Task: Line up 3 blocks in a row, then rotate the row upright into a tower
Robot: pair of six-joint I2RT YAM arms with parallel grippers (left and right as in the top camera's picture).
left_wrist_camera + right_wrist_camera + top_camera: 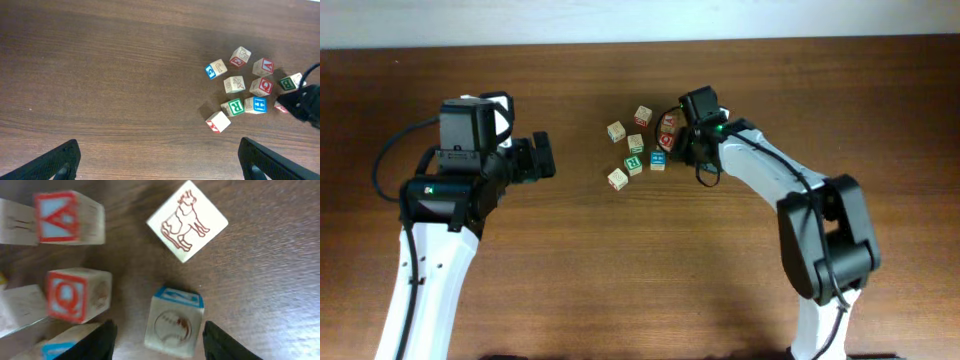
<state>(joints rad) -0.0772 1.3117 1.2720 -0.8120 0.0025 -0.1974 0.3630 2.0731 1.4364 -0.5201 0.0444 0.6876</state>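
The left claw (542, 158) hangs wide open and empty over the desk (620, 260). The right claw (159, 326) is half open around a pale block (174, 327) in the middle of the desk, not squeezing it yet. I think it must pinch next, then turn it.

Table (620, 280) is seen as dark brown wood, grain visible, low sheen; blue-faced block (174, 327) is made of pale matt wood with painted print; right gripper fingers (97, 342) appear matt black plastic, arm shells (430, 270) smooth white plastic.
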